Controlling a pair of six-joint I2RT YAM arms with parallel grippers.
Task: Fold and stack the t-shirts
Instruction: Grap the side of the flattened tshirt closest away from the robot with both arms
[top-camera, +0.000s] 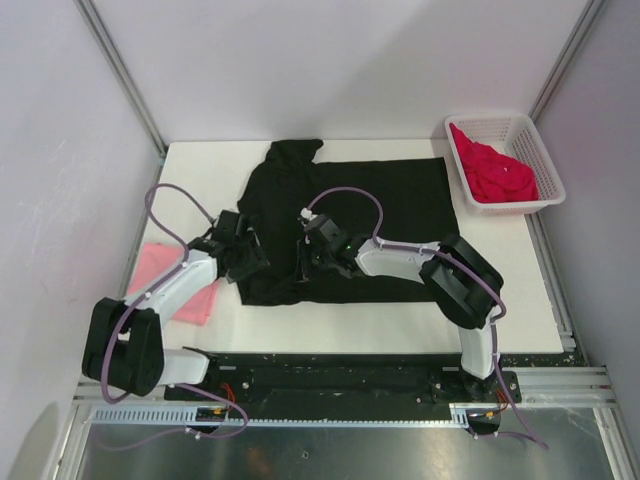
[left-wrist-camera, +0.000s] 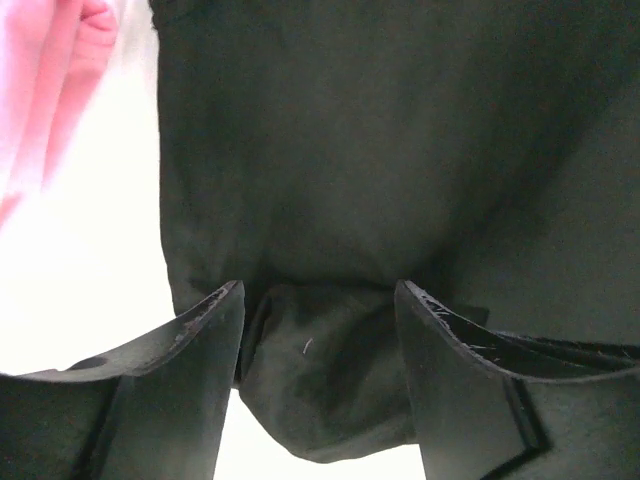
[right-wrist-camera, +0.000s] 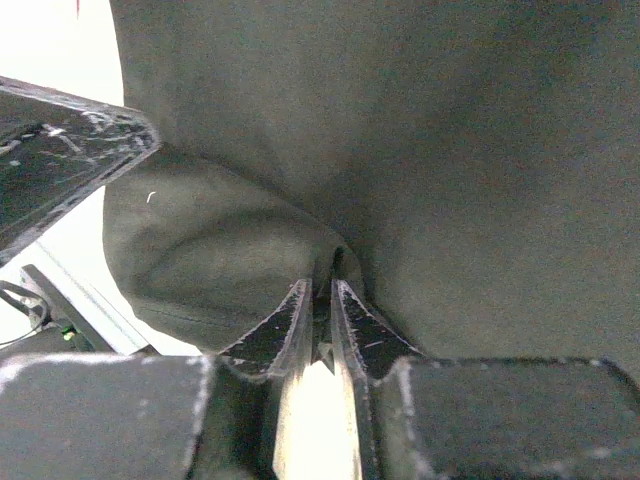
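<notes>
Black t-shirt (top-camera: 400, 200), near edge: right jaws pinch it; left jaws gape astride.

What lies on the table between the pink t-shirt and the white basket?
The black t-shirt, spread out, with the left claw and right claw at its near-left part; the top external view shows it.

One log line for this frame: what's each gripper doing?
left gripper: open around black shirt fold | right gripper: shut on black shirt | pink shirt: left edge of table | red shirt: in basket
</notes>
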